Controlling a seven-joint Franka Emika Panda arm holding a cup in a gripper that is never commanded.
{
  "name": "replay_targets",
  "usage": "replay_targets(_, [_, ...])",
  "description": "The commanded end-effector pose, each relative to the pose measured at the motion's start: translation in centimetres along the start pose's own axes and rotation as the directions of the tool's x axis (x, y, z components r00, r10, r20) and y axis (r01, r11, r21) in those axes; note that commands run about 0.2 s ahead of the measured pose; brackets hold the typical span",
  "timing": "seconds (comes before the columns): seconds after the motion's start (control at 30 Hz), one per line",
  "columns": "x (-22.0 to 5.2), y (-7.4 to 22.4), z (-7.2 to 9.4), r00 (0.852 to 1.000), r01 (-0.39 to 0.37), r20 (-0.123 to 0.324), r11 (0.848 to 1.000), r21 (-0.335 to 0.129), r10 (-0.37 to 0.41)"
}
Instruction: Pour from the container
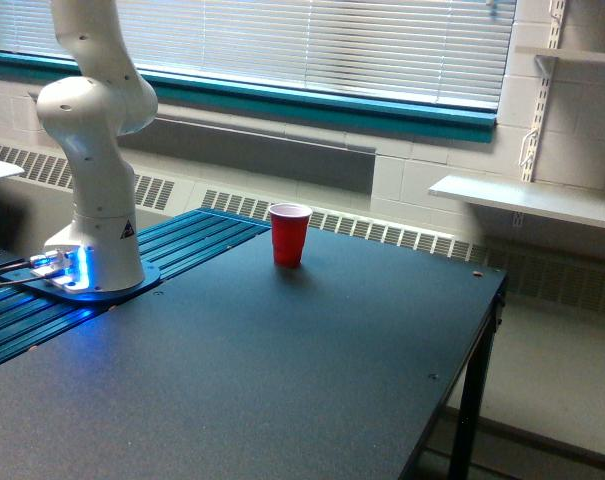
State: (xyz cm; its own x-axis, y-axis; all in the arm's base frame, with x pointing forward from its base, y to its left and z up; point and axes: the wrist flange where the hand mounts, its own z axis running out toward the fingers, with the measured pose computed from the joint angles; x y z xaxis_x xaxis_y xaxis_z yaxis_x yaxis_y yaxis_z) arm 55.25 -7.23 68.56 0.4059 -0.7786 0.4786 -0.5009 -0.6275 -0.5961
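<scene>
An opaque red plastic cup (290, 234) stands upright on the dark table (282, 380), toward its far edge. The clear see-through container is out of view. Only the white base and lower links of the arm (94, 150) show, at the exterior view's left; the arm runs up out of the top of the frame. The gripper is out of view, so its state and what it holds do not show.
The arm's base (87, 275) glows blue and sits on a blue ribbed strip (197, 235) along the table's left side, with cables beside it. The table's right edge (482, 330) drops off to the floor. A white wall shelf (532, 200) hangs at right.
</scene>
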Motion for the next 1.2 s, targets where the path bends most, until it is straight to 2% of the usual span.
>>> replay_targets(0.03, [-3.4, 3.2, 4.5, 0.996, 0.002, 0.090, 0.995, -0.095, 0.007])
replay_targets(0.13, [-4.3, 4.7, 5.8, 0.992, -0.006, 0.125, 0.993, -0.118, 0.021])
replay_targets(0.27, [-6.5, 6.9, 7.8, 0.986, 0.019, 0.165, 0.980, -0.198, 0.015])
replay_targets(0.47, [-9.8, 9.4, 8.5, 0.980, -0.024, 0.187, 0.967, -0.255, 0.074])
replay_targets(0.6, [-13.5, 10.3, 8.5, 0.971, -0.015, 0.224, 0.959, -0.282, 0.081])
replay_targets(0.9, [-20.1, 9.4, 6.7, 0.945, -0.022, 0.311, 0.969, -0.246, 0.100])
replay_targets(1.0, [-22.2, 9.1, 6.1, 0.929, -0.029, 0.354, 0.974, -0.225, 0.109])
replay_targets(1.2, [-27.1, 8.5, 5.1, 0.898, 0.009, 0.432, 0.976, -0.217, 0.087])
